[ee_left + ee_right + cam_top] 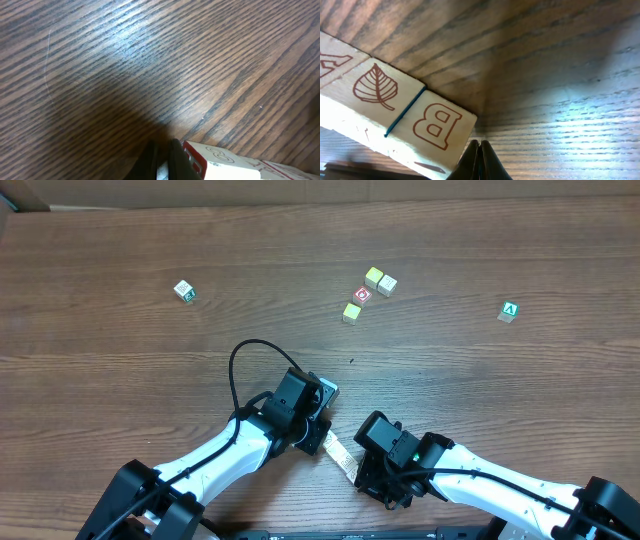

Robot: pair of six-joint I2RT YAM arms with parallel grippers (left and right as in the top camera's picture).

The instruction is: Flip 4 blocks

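Nearest me, the right end effector [480,159] has its jaws pressed together, empty, tips just beside the corner of a pale row of lettered blocks [395,107] lying flat on the desk [560,75]. Its partner, the left end effector [162,161], is likewise closed on nothing, beside that row. Farther up the desk, a lone block [183,290] sits at far left. Mid-desk, a pale block [373,277] touches a cream block [387,284], with a yellow-faced block [351,312] near a red-faced cube [362,295]. A green "A" cube [509,311] lies well right.

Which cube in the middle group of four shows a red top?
The red cube, between the upper yellowish cube and the lower yellowish cube; the fourth is the cream cube.
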